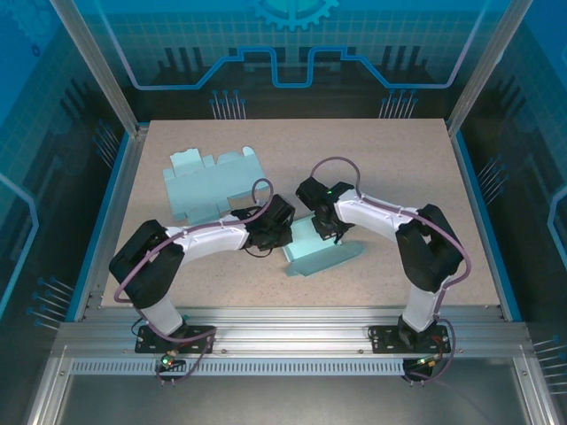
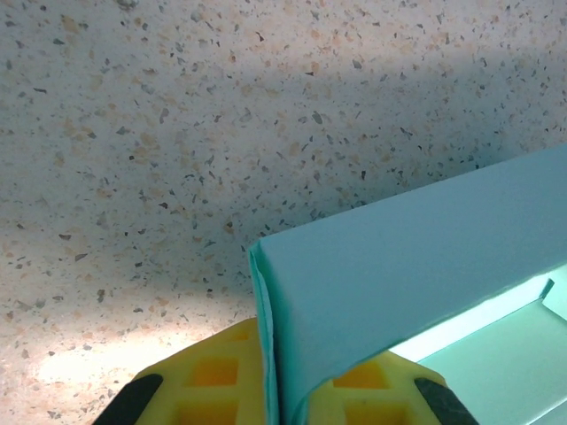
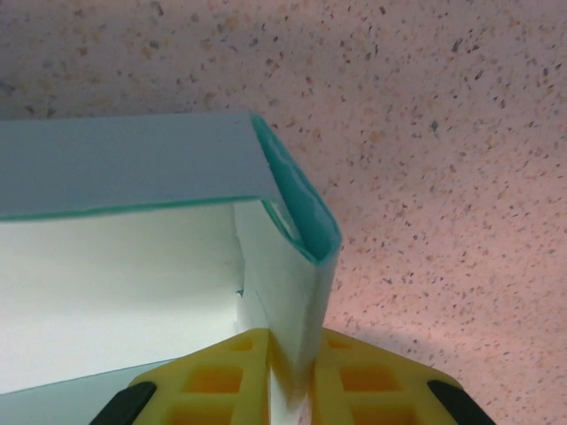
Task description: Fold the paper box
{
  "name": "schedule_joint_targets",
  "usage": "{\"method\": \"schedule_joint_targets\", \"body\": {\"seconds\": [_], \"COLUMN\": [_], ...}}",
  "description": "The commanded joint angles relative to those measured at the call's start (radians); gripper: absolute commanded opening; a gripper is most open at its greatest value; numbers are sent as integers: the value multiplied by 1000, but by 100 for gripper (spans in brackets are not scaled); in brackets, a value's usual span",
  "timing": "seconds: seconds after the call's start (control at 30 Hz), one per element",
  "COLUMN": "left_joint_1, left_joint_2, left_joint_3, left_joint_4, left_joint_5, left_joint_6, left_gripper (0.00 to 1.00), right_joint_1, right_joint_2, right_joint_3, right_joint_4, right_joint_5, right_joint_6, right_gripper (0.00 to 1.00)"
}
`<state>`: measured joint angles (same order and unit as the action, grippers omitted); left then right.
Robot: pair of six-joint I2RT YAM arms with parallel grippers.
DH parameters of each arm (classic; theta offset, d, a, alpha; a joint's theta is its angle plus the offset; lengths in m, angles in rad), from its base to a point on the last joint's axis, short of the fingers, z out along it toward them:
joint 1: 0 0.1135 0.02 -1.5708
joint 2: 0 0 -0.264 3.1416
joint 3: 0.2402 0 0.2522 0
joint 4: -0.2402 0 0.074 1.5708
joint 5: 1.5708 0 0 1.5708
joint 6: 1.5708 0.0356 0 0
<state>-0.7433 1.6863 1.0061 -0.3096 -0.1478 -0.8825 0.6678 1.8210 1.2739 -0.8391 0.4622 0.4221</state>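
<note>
We are folding up the walls of the paper box [image 1: 321, 250] at the middle of the table [image 1: 407, 168]. The left gripper [image 2: 283, 394] is pinching one teal wall, and the right gripper [image 3: 292, 376] is apparently clamping a doubled corner. Next, we are looking to crease and tuck that corner without the wall springing back.
</note>
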Motion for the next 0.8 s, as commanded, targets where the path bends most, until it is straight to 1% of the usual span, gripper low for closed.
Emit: {"method": "schedule_joint_targets", "body": {"seconds": [0.0, 0.2, 0.37, 0.43, 0.5, 0.67, 0.77], "left_joint_1": [-1, 3, 13, 19, 24, 36, 42], "left_joint_2": [13, 24, 32, 28, 23, 13, 15], "left_joint_3": [12, 17, 23, 22, 17, 7, 1], "left_joint_4": [-75, -88, -95, -97, -98, -95, -87], "left_joint_5": [-8, -26, -31, -37, -43, -52, -49], "left_joint_6": [1, -9, -21, -28, -38, -58, -71], "left_gripper": [0, 0, 0, 0, 0, 0, 0], "right_joint_1": [-10, -5, -3, -4, -3, 7, 26], "right_joint_2": [101, 199, 235, 247, 269, 358, 423], "right_joint_3": [12, 48, 56, 61, 74, 141, 188], "right_joint_4": [-96, -123, -132, -140, -165, -255, -312], "right_joint_5": [140, 168, 194, 206, 233, 293, 320], "right_joint_6": [20, 32, 38, 42, 60, 101, 123], "right_gripper": [18, 25, 28, 27, 19, 19, 22]}}
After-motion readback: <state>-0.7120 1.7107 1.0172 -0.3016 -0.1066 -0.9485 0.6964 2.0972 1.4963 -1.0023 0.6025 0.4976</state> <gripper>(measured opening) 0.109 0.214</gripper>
